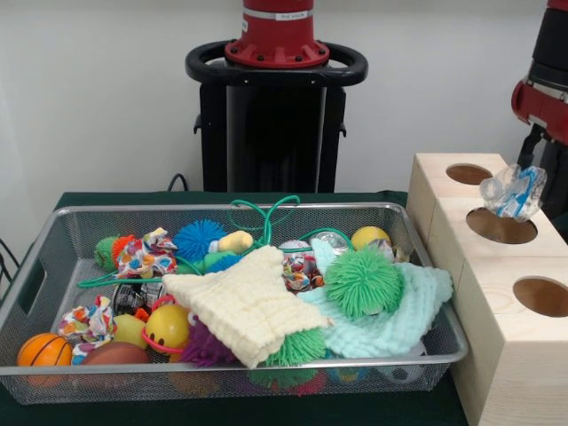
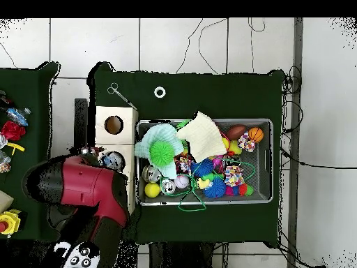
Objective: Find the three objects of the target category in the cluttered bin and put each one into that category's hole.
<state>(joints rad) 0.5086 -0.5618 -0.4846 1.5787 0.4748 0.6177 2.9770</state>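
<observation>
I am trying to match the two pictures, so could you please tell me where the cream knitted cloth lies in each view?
Front view: cream cloth lies centre-front in the wire bin, beside the green spiky ball.
Overhead view: cream cloth at the bin's top edge, middle.
Shared landmark: the green spiky ball alongside.

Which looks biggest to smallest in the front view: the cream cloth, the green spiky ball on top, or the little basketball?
1. cream cloth
2. green spiky ball
3. basketball

The basketball sits nearer the camera and still looks smallest, so the order seems safe.
</observation>
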